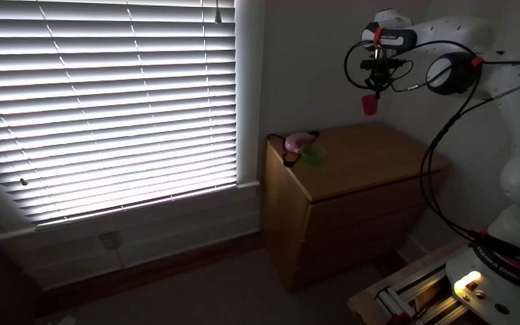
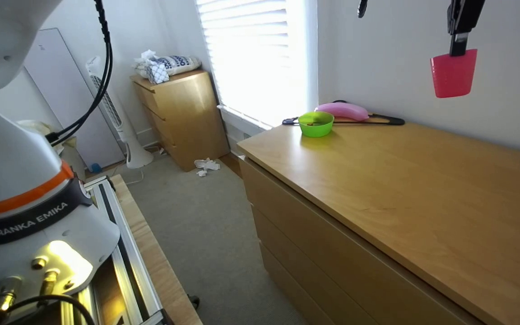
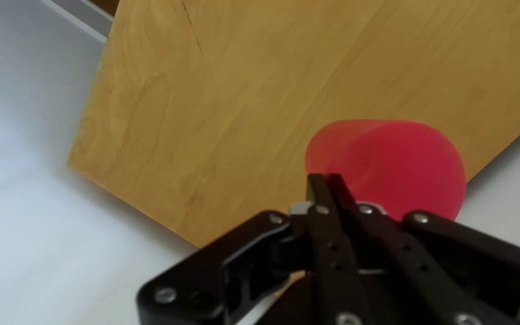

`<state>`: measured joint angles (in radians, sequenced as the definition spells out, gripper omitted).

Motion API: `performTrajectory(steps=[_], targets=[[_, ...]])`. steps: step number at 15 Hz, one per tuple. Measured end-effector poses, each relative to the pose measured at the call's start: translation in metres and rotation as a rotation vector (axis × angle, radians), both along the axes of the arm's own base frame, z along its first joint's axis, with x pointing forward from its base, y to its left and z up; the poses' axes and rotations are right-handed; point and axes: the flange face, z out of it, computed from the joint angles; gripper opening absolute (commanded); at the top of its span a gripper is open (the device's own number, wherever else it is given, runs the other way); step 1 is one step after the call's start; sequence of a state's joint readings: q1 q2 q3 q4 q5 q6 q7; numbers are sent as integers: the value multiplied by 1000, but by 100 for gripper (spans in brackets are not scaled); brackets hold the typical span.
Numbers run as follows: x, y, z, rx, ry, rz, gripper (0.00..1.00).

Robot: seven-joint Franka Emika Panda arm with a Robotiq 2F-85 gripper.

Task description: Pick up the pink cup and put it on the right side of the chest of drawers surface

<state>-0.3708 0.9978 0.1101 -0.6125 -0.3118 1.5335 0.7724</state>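
Above chest, pincer nearly closed, pinching pink cup — seemingly its rim

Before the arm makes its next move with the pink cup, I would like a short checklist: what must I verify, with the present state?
1. Gripper holds the pink cup: ok, clamped on its wall near the rim.
2. Roughly upright: ok, wider end up in both exterior views.
3. Low enough for release: not ok, it hangs clear above the chest of drawers.
4. Green bowl and paler pink object apart from the cup: ok, both at the end nearer the window blinds.
5. Exact landing point below: cannot tell from these angles.
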Motion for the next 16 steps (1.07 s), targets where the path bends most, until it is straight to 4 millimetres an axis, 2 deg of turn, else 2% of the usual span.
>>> performTrajectory(steps=[4, 5, 10, 12, 16], targets=[[4, 10, -1, 1, -4, -2, 4], [4, 11, -1, 1, -4, -3, 1], [2, 3, -3, 6, -12, -47, 1], [-5, -16, -7, 28, -29, -119, 1], [-28, -85, -18, 89, -99, -272, 1]])
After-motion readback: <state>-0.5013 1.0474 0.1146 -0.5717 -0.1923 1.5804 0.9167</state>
